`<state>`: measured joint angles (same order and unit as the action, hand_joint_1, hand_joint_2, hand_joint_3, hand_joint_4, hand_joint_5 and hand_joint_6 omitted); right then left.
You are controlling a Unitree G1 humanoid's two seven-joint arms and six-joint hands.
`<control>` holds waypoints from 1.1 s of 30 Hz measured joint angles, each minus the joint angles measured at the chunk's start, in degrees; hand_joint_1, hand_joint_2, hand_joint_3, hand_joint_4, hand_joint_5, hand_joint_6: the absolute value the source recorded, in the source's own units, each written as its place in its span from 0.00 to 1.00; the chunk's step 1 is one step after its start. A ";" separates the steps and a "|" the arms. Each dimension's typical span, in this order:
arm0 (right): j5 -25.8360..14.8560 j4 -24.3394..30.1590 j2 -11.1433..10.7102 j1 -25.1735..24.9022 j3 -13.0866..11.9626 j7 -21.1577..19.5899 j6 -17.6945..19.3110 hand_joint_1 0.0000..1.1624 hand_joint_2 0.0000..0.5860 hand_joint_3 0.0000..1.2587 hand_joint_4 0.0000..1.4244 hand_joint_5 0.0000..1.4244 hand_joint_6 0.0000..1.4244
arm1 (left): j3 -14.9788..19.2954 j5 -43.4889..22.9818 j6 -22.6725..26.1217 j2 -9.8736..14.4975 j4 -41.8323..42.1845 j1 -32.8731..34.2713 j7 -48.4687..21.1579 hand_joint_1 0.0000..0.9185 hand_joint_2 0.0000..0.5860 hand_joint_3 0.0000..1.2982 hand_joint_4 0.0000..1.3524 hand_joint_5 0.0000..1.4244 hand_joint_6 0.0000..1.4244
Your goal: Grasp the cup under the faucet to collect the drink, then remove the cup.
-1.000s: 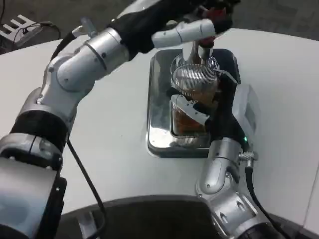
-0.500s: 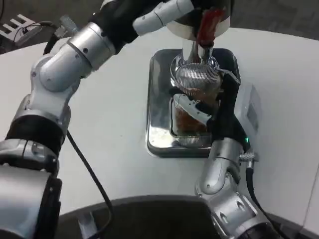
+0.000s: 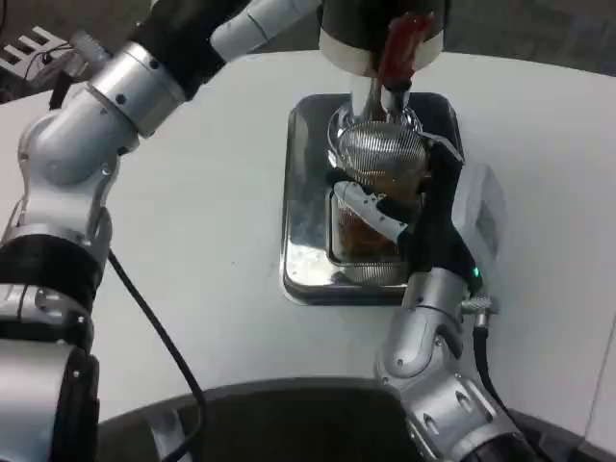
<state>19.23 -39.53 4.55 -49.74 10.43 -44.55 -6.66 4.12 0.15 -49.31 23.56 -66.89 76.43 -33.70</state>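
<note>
White tabletop (image 3: 212, 241) lies bare on the left, giving free room beside the steel tray's (image 3: 303, 173) left rim. The left robot hand (image 3: 265, 19) sits at the far edge, its grip state indeterminable. Above the tray, the cup (image 3: 371, 217) of amber drink is held below the faucet (image 3: 385, 67). The right robot hand (image 3: 423, 221) wraps the cup, fingers (image 3: 371, 204) closed across its near side.

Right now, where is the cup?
In the head view the cup is above the metal tray right of centre, under the faucet, gripped by the right hand.
</note>
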 measured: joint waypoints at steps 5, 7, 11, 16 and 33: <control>0.14 2.84 0.04 1.09 0.36 -0.12 -0.70 0.80 0.34 0.55 0.61 0.74 0.71 | 1.40 -2.09 -0.16 0.55 1.78 -1.82 -1.90 0.00 0.09 0.25 0.26 0.33 0.27; 0.46 3.78 0.03 1.55 0.70 -0.15 -0.91 0.80 0.34 0.55 0.61 0.74 0.71 | 1.77 -2.32 -0.15 1.04 2.36 -2.72 -2.59 0.00 0.09 0.25 0.26 0.33 0.27; 0.87 5.72 0.00 2.81 1.39 -0.10 -1.87 0.80 0.34 0.56 0.61 0.75 0.71 | 2.21 -3.33 -0.14 1.53 3.48 -3.95 -3.23 0.00 0.09 0.25 0.26 0.33 0.27; 1.26 8.60 -0.08 5.24 1.42 0.39 -2.74 0.80 0.33 0.57 0.62 0.75 0.74 | 3.10 -4.80 -0.10 2.66 5.26 -6.07 -4.26 0.00 0.09 0.25 0.26 0.33 0.27; 4.76 23.96 -0.48 14.76 0.55 4.67 -7.61 0.81 0.32 0.59 0.62 0.77 0.77 | 6.04 -8.09 2.13 7.35 12.43 -18.56 -4.63 0.00 0.09 0.26 0.26 0.33 0.28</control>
<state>23.99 -15.57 4.07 -34.98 10.97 -39.88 -14.27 10.16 -7.93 -47.18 30.91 -54.46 57.86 -38.33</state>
